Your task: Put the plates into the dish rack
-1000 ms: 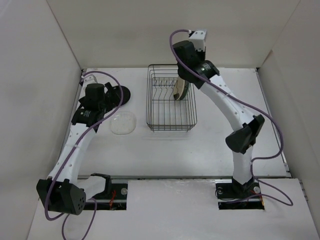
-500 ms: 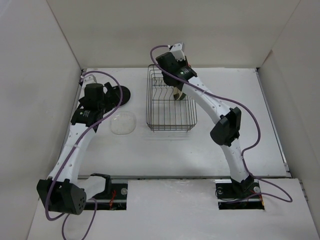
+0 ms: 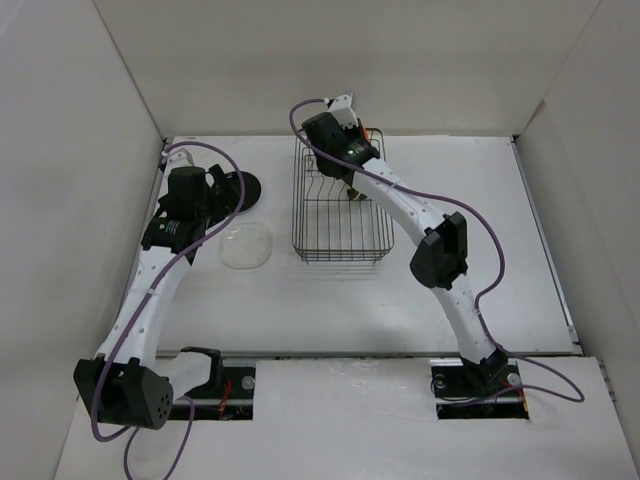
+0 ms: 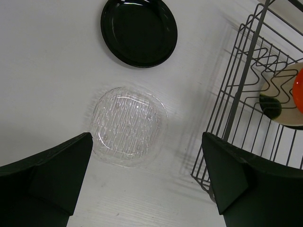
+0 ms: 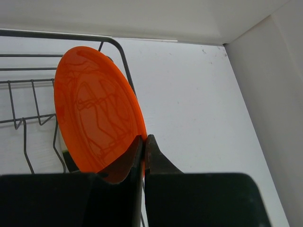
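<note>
1. Orange plastic takes up part of the right wrist view, left of centre: the orange plate (image 5: 97, 113) stands on edge, tilted a little. Its long oval runs up the frame and its patterned face is turned to the camera's left.
2. The right gripper (image 5: 143, 141) has its two dark fingers pinched together on the plate's lower right rim. The bottom edge is hidden behind them, so I cannot tell whether the plate sits between tines.
3. It's over the far right corner of the dish rack (image 3: 340, 215). From above, the right arm covers both plate and pincer.
4. From the left wrist camera, only a sliver of orange shows at the frame's right edge, in front of a cream plate (image 4: 288, 113) seen through the rack wires. There's a dark patch low on the cream one, and I can't make out what it is.
5. The rack's long side runs away from the arm bases.
6. Out on the table (image 3: 420, 300), left of the rack, the clear plate (image 4: 127, 125) lies flat. The black plate (image 4: 138, 30) lies flat beyond it, apart from it and half covered by the left arm in the top view.
7. The left gripper (image 4: 146, 138) hangs over the clear plate with jaws spread wide, holding nothing.
8. The tabletop is white, with plain white walls on three sides.
</note>
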`<state>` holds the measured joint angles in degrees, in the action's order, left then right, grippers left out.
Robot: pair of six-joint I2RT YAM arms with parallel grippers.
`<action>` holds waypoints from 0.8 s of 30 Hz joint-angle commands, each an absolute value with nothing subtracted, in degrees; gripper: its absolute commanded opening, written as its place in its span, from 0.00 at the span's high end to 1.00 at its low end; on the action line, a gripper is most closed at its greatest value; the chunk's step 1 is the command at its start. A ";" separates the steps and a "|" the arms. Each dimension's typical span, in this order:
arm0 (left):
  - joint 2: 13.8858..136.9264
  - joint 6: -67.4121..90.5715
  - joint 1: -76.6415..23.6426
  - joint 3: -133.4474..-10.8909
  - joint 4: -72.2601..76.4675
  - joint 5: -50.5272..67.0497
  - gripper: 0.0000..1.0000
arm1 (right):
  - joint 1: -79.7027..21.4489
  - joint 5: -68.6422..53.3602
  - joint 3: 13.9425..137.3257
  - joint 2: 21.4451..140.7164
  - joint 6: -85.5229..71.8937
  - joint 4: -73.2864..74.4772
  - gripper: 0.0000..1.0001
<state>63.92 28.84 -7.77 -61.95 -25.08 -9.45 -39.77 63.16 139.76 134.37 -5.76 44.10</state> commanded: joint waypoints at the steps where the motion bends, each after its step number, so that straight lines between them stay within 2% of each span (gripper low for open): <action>1: 63.54 29.18 -7.47 -62.23 -23.12 -8.61 0.00 | -40.43 66.18 141.86 134.91 -5.27 39.02 1.00; 21: 62.49 29.18 -7.47 -61.17 -22.07 -7.03 0.00 | -43.07 72.60 139.75 138.08 -3.60 35.95 1.00; 24: 62.49 29.18 -7.47 -61.17 -22.06 -7.03 0.00 | -43.68 72.60 138.43 138.08 -3.60 35.16 0.90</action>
